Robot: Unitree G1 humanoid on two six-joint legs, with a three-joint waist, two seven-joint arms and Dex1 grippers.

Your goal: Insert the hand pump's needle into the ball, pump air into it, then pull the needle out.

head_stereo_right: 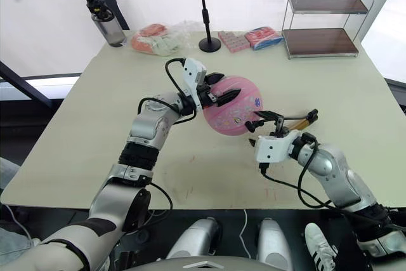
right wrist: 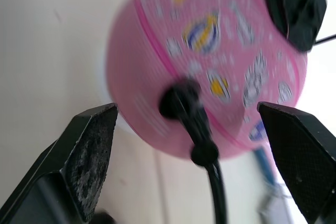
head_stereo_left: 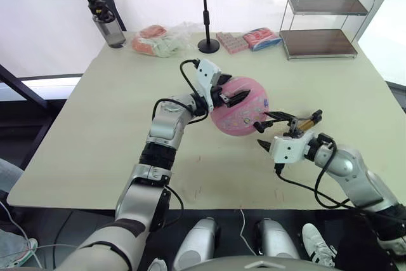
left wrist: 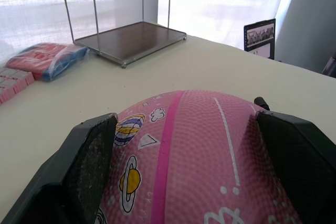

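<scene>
The pink ball (head_stereo_left: 244, 118) with cartoon prints rests on the table's middle. My left gripper (left wrist: 186, 124) reaches over it from the left, with one finger pressed against each side, so it is shut on the ball. The hand pump (head_stereo_left: 304, 122), gold with a black knob, lies on the table just right of the ball. Its black hose (right wrist: 207, 156) ends in a black fitting (right wrist: 178, 100) seated against the ball; the needle itself is hidden inside. My right gripper (head_stereo_left: 269, 132) stands open beside the ball's right side, its fingers apart on either side of the hose.
A wire shelf rack (head_stereo_left: 323, 20) stands at the back right. A black stand (head_stereo_left: 208, 44), a pink box and a red-blue pack (head_stereo_left: 261, 38), crumpled bags (head_stereo_left: 158, 41) and a bottle (head_stereo_left: 104, 20) line the far edge of the table (head_stereo_left: 95, 131).
</scene>
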